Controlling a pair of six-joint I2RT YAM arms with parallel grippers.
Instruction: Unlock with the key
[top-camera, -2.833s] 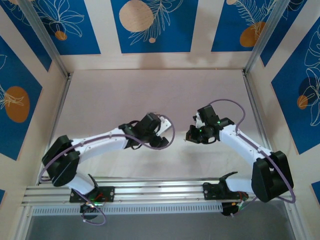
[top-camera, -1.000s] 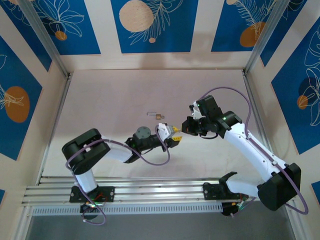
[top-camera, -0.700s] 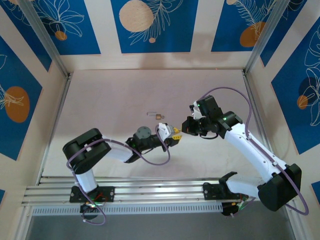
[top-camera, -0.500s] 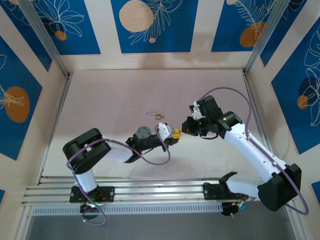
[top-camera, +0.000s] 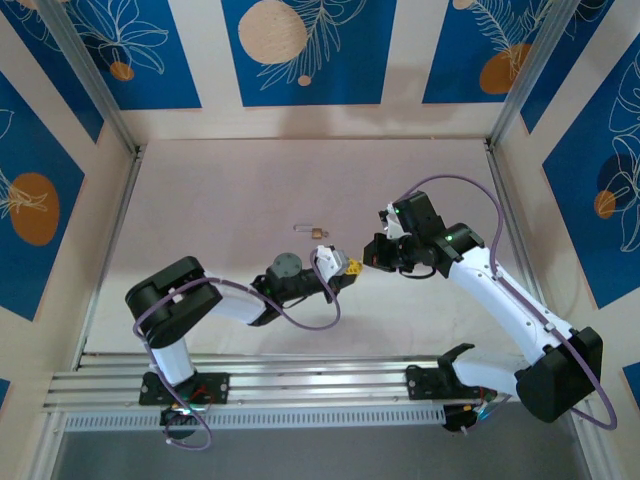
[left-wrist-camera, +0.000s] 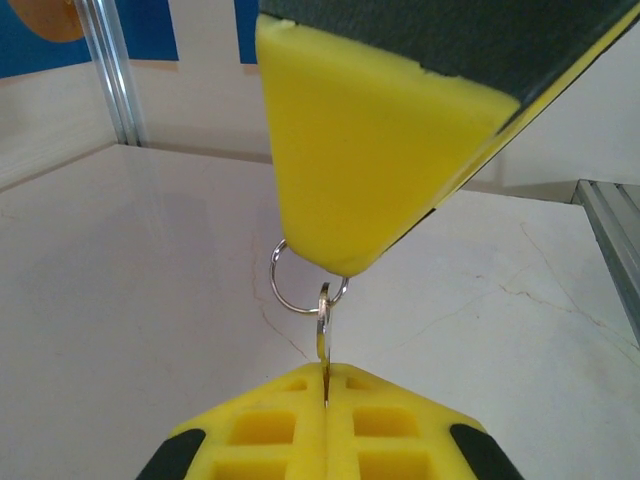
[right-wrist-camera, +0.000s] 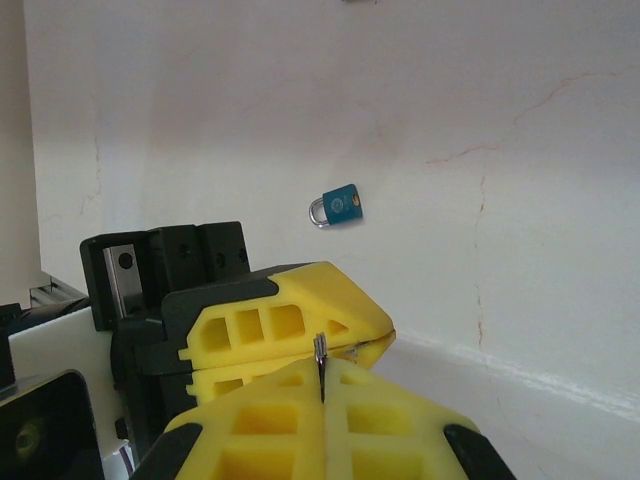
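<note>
A small silver key (left-wrist-camera: 323, 335) hangs edge-on from a wire key ring (left-wrist-camera: 300, 311). My left gripper (left-wrist-camera: 325, 378) is shut on the key's lower part. My right gripper (right-wrist-camera: 321, 368) is shut on the key ring, and its yellow fingers (left-wrist-camera: 360, 150) hang just above the key in the left wrist view. The two grippers meet tip to tip above the table's middle, left gripper (top-camera: 351, 267) against right gripper (top-camera: 371, 262). A small blue padlock (right-wrist-camera: 340, 208) lies flat on the table, just beyond and left of them (top-camera: 317, 233).
The pale table (top-camera: 220, 200) has thin cracks in its surface. Walls with blue panels close it in at the back and sides. An aluminium rail (top-camera: 300, 385) runs along the near edge by the arm bases.
My left gripper's fingers have closed onto the key over the last second. The right gripper has stayed shut and moved up. Both arms have shifted noticeably.
</note>
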